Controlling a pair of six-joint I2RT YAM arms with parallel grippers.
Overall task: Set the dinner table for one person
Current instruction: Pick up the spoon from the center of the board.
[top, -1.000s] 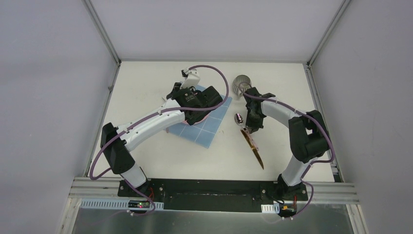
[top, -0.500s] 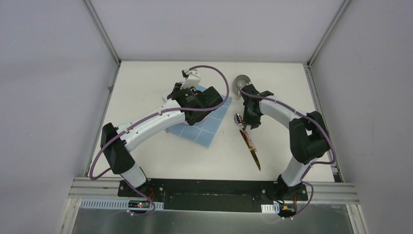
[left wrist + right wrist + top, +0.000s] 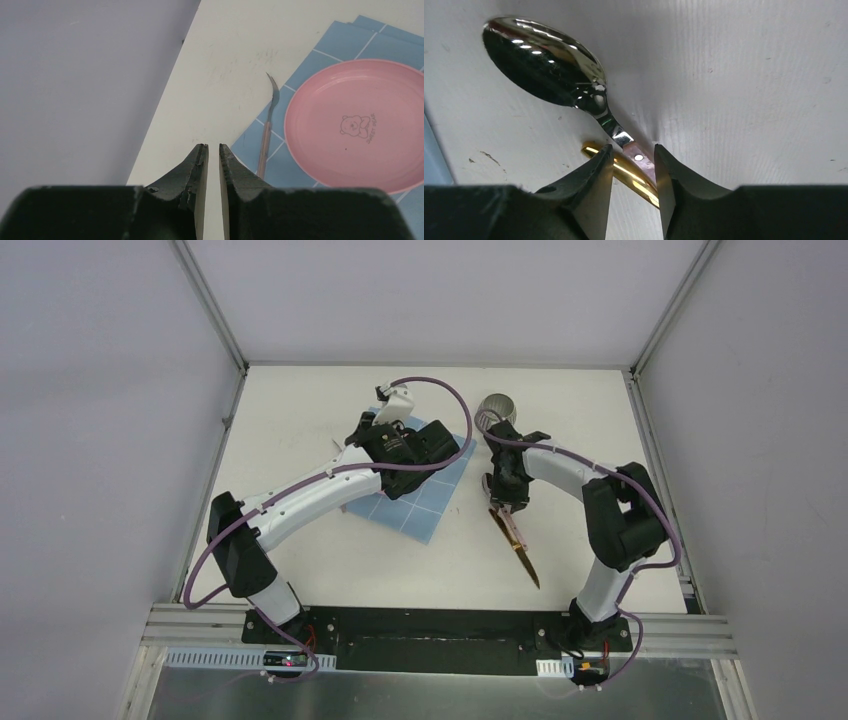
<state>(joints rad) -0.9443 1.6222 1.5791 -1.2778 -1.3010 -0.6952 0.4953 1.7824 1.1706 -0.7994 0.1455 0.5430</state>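
Top view: the off-white counter [image 3: 300,440] spans the enclosure, carrying a blue cloth [image 3: 425,510] and, at 1 o'clock of it, a metal cup [image 3: 497,408].

Left wrist: the left hand [image 3: 210,147] is all but closed and empty, with a fork [image 3: 267,135] at 2 o'clock and a pink plate [image 3: 355,125] at 3.

Right wrist: the right hand [image 3: 631,150] narrowly straddles the handle of a spoon [image 3: 544,70]. I cannot tell whether it is gripping it.

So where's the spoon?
In the right wrist view, the spoon lies on the table, its handle between the fingers of the right gripper; from above, that's right of the blue cloth, near the metal cup.
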